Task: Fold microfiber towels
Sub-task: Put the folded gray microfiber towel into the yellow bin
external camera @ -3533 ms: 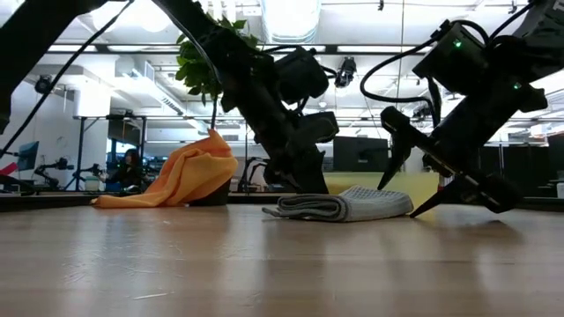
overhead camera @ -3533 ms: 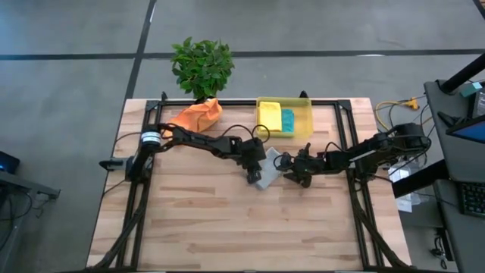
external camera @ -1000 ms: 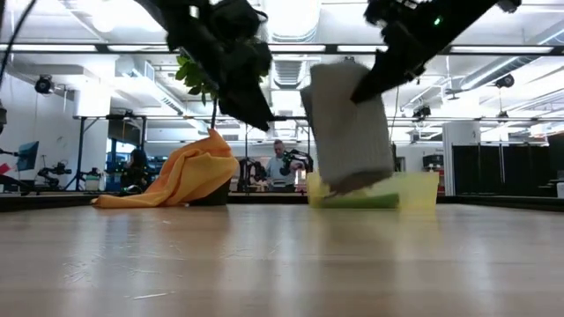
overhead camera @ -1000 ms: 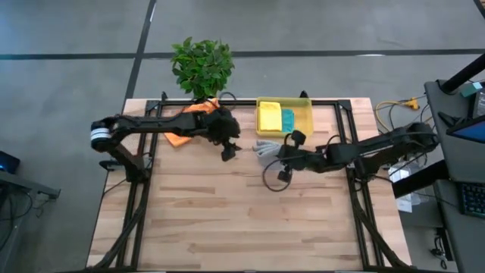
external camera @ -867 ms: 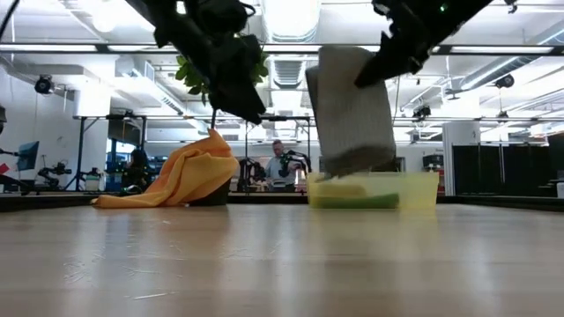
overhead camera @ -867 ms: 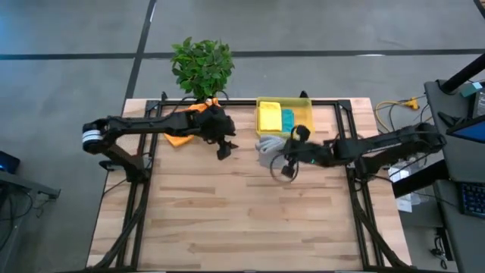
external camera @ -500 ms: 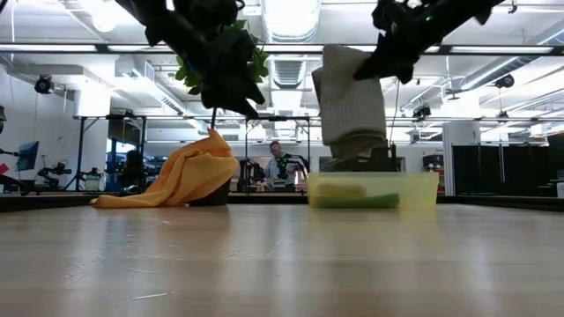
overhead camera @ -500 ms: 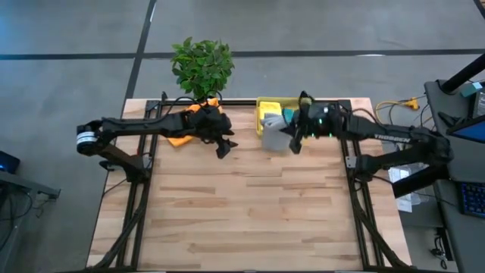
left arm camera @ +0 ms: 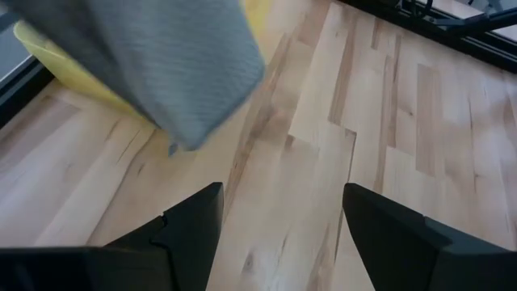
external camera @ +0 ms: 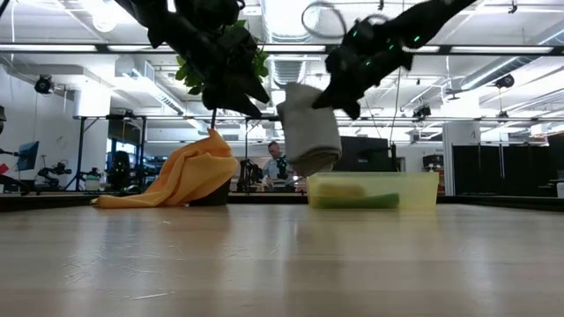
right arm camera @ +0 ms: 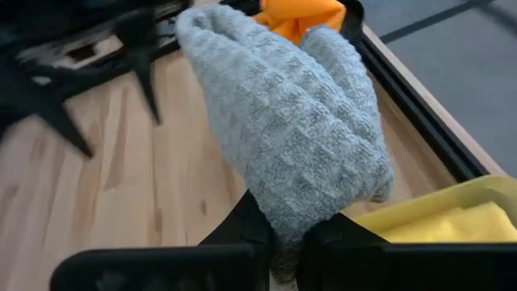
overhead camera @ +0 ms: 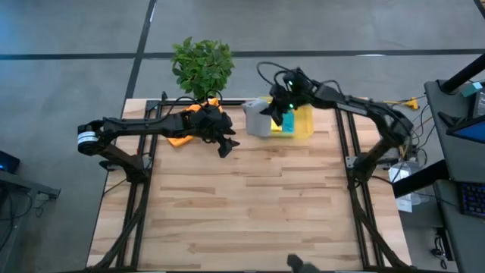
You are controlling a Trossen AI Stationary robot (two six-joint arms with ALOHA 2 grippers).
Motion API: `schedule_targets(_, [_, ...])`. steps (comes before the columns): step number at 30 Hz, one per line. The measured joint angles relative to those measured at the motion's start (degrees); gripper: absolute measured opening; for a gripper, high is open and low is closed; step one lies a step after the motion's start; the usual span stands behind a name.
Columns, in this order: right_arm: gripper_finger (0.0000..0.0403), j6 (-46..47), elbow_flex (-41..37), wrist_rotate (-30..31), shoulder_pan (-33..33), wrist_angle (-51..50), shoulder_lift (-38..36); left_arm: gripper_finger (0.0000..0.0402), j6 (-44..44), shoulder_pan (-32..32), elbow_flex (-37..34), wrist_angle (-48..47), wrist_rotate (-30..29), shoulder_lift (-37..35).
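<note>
A folded light grey towel (overhead camera: 258, 121) hangs in the air beside the left rim of the yellow bin (overhead camera: 305, 130), with my right gripper (overhead camera: 275, 108) shut on it. The bin holds a yellow towel (right arm camera: 460, 222) and a teal towel (overhead camera: 287, 124). The orange towel (external camera: 181, 180) lies bunched on the table at the far left, partly under my left arm. My left gripper (left arm camera: 279, 218) hovers open above the boards, just left of the grey towel (left arm camera: 161, 65), touching nothing. My right gripper pinches one end of the folded grey towel (right arm camera: 283, 218) between its two fingers, several layers together. The fingers slant down from the far right side. The bundle (external camera: 313, 128) hangs below them, clear of the table and level with the bin's top.
A potted plant (overhead camera: 202, 67) stands at the far edge behind the orange towel. Black frame rails (overhead camera: 144, 167) run along the table's left, right and far sides. Bare boards (overhead camera: 250, 205) fill the near half.
My right gripper has carried the grey towel up off the middle of the table toward the far edge and a little left, its arm swinging round over the bin. The towel stays folded and hangs beside the bin's left rim.
</note>
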Motion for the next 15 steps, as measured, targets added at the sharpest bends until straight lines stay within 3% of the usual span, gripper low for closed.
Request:
schedule_targets(6, [0.0014,0.19,6.76,-6.06,-5.81,-6.92,8.83,0.0242,-0.03,0.00,0.03,-0.17,0.00,0.00])
schedule_targets(10, [0.0014,-3.26,8.82,-6.46,-7.32,-13.27,11.65,0.0242,0.02,0.00,0.07,-0.15,0.00,0.00])
schedule_targets(15, [0.0014,-5.00,8.58,-4.40,-8.17,-13.92,12.43,0.0242,0.07,0.00,-0.04,-0.16,0.07,0.00])
